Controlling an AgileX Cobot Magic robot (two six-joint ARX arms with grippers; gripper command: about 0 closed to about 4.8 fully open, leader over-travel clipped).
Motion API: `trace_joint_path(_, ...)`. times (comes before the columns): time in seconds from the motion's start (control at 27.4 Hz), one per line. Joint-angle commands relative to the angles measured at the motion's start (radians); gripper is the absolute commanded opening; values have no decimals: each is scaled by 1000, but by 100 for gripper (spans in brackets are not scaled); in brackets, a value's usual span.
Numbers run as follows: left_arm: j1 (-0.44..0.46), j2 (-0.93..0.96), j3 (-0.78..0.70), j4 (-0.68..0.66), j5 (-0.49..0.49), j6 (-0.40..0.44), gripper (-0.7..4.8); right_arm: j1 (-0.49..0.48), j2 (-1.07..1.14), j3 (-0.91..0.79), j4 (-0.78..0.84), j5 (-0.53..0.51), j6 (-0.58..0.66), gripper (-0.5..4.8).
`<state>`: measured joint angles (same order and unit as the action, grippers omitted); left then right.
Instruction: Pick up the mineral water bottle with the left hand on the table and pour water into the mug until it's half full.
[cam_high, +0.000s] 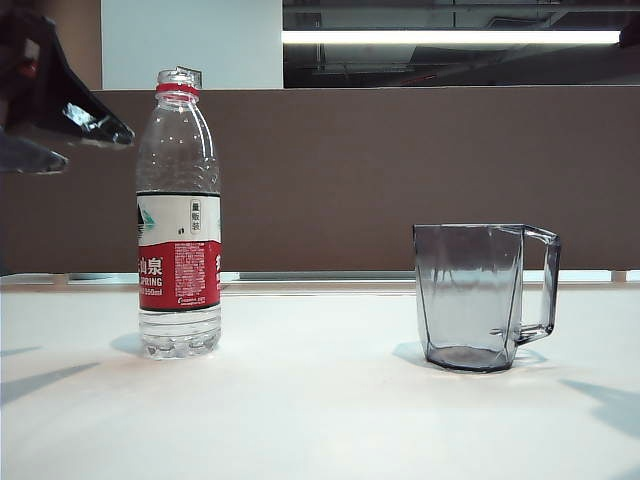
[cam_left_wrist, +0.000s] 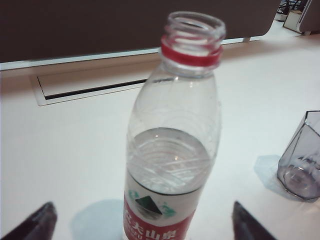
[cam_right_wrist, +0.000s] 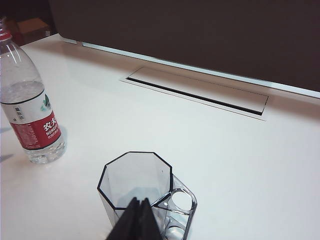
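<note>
The mineral water bottle (cam_high: 178, 215) stands upright and uncapped on the white bench (cam_high: 320, 410), toward the left in the exterior view, with the red neck ring just under its open mouth and water reaching roughly to the top of its label. The faceted smoky-grey mug (cam_high: 482, 297) stands upright well to its right, handle pointing away from the bottle; a broad stretch of bare bench lies between the two and more lies in front of them toward the near edge.

The left gripper (cam_high: 65, 140) hangs above the bench at the far left of the exterior view, level with the bottle's upper part and apart from it. In the left wrist view its fingers (cam_left_wrist: 32, 225) are spread wide, one dark tip on each side of the bottle's label with clear room on both sides (nothing is touching the plastic).

The right gripper (cam_right_wrist: 136, 222) is seen only in its own wrist view, fingers pressed together into one dark wedge, holding nothing. It overlaps the near rim of the mug in that view, though it is apart from the mug. Behind both things a long recessed slot (cam_right_wrist: 197, 95) runs along the back of the bench, before a dark partition (cam_high: 400, 180).
</note>
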<state>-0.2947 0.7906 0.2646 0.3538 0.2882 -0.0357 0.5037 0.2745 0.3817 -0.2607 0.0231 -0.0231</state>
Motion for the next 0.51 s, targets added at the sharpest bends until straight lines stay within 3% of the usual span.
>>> trace_joint_path(0.04,-1,54,7,63,20,2,479,3,1,5,17,1,2,-5)
trace_joint_path(0.51,-1,362,7,380,96,-3,479,5,1,6,-5,-3,2,-5)
